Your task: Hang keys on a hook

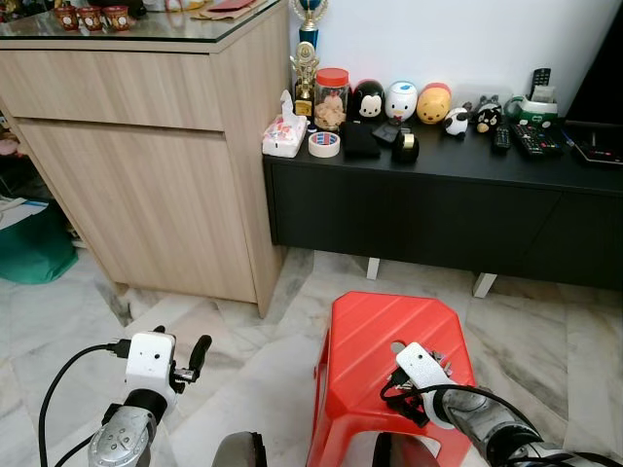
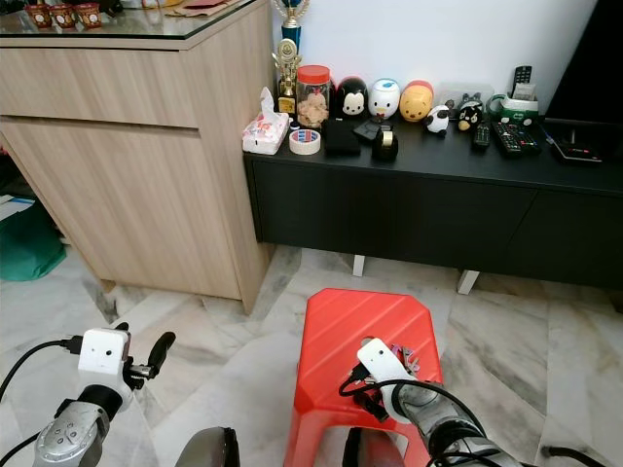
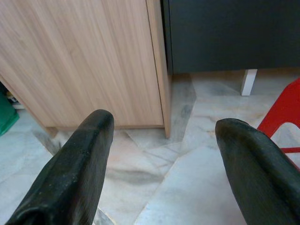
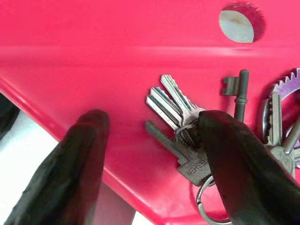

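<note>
— what does the room hold, from the left?
— a pale wood cabinet (image 1: pixel 146 146), then a low black bench (image 1: pixel 438 195) with round figurines (image 1: pixel 401 100) along a white wall; grey marble floor (image 1: pixel 545 331) below.
— and the left pincer (image 3: pixel 161 168)?
— fingers apart, above the floor.
— the keys (image 4: pixel 187 126)?
— lying on the red stool (image 1: pixel 389 341). the right pincer (image 4: pixel 157 154) stands open, one finger (image 4: pixel 234 159) over the bunch.

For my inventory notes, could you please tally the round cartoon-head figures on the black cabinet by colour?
Black figure: 1
White and blue figure: 1
Yellow and red figure: 1
Total: 3, in a row on the black cabinet, behind the tape roll.
</note>
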